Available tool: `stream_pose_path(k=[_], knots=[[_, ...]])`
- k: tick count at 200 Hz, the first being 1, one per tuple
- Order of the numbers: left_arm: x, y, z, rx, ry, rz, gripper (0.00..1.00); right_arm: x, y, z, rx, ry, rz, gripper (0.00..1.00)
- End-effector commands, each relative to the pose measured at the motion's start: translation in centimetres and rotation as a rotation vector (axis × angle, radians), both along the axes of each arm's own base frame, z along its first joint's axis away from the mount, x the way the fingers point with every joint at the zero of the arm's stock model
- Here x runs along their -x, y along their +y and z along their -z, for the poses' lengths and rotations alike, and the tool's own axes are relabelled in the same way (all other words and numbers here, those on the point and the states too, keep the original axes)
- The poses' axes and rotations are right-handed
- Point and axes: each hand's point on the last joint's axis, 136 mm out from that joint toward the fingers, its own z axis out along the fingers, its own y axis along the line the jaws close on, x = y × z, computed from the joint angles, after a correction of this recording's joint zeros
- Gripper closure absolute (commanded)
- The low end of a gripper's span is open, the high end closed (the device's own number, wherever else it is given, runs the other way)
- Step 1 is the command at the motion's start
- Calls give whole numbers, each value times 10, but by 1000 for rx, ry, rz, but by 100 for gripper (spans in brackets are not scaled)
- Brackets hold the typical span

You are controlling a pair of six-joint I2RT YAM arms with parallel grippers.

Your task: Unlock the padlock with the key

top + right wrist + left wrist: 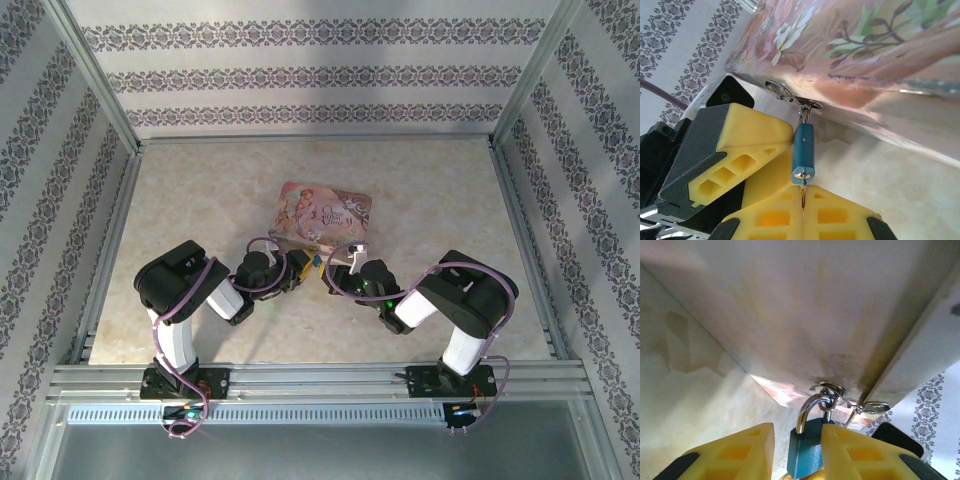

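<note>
The padlock (803, 150) hangs between the left gripper's part-open fingers; the key (804, 192), largely hidden, is pinched in the closed right gripper (804, 201).

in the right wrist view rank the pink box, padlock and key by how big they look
1. pink box, cropped by the frame
2. padlock
3. key, just a sliver showing in the right gripper

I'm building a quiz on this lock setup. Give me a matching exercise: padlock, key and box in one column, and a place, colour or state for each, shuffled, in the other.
1 padlock
2 key
3 box

A pinched in the shut right jaws
B pink, with printed pictures
C hanging from the box, between the left jaws

Pairs: 1-C, 2-A, 3-B
</note>
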Motion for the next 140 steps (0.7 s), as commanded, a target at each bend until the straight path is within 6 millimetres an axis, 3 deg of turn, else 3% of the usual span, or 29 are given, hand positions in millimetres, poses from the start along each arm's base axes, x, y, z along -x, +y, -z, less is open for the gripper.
stream_pose_path(k=[1, 78, 140], knots=[[3, -15, -19, 44, -48, 35, 69, -3, 18, -40, -106, -88, -36, 100], [1, -23, -23, 56, -55, 50, 69, -2, 22, -50, -135, -98, -54, 100], [2, -18, -21, 36, -51, 33, 77, -3, 18, -53, -143, -98, -36, 100]])
